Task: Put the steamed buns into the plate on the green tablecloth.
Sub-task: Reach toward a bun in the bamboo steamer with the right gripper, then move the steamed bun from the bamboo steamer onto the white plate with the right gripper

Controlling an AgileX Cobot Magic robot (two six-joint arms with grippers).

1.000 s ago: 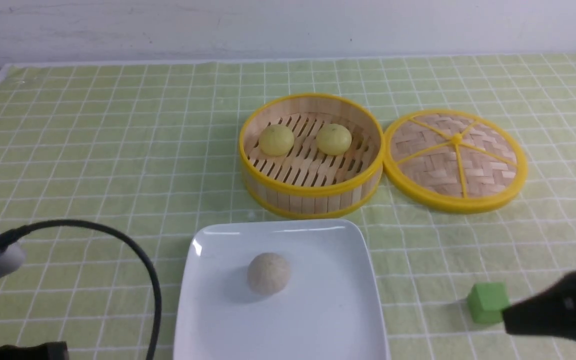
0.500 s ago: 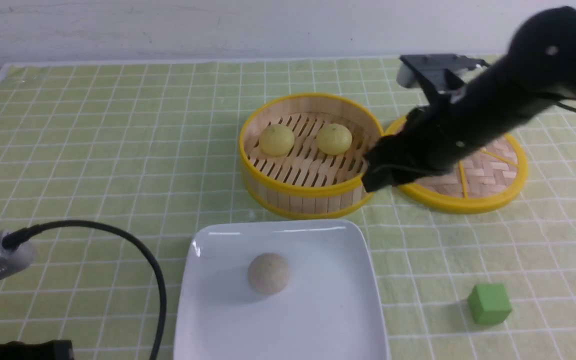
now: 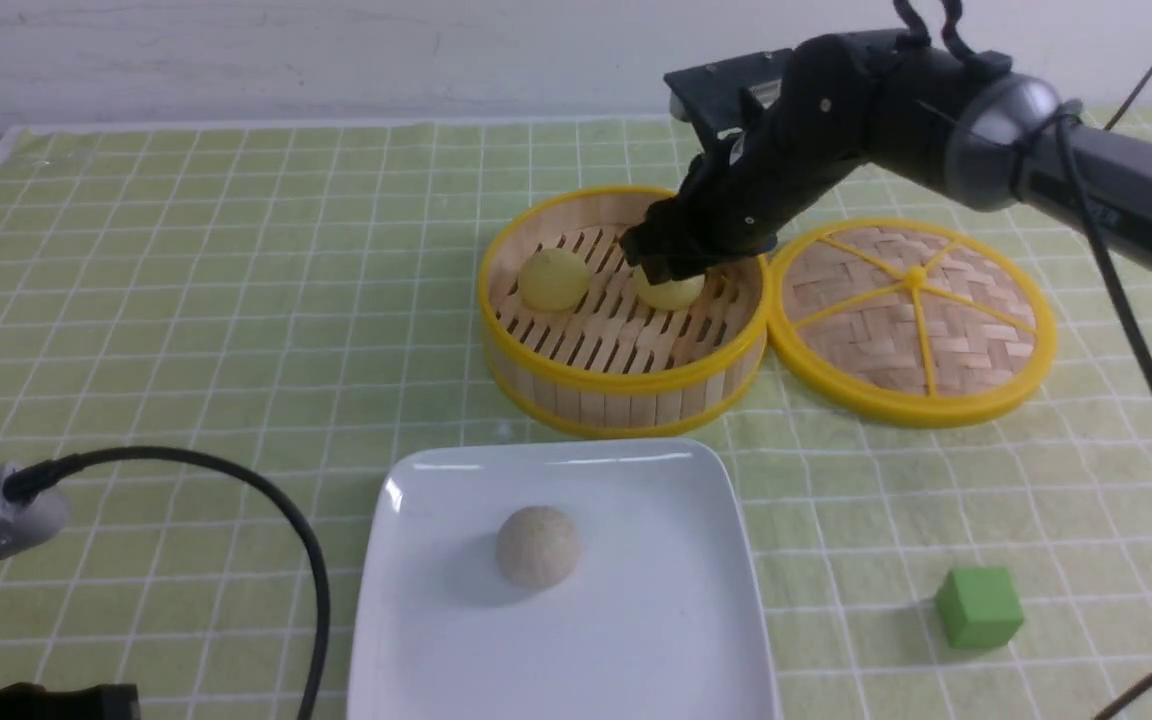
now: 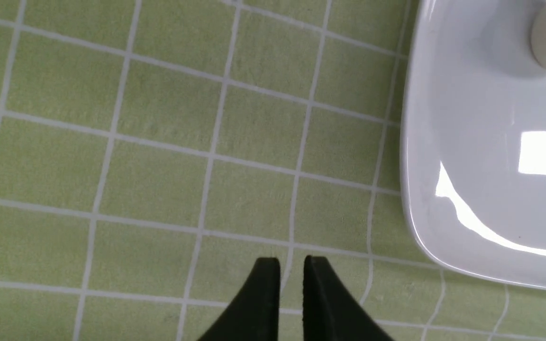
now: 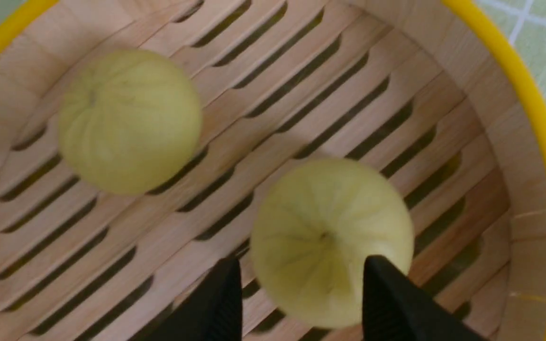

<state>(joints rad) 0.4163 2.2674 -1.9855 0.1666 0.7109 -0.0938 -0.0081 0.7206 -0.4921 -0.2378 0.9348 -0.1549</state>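
In the slatted steamer, two pale-yellow, apparently pleated buns sit under the right gripper, spread apart.

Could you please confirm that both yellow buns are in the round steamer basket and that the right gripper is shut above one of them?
The right gripper is not shut: the right wrist view shows its fingers apart above one bun. Both yellow buns are indeed in the steamer basket.
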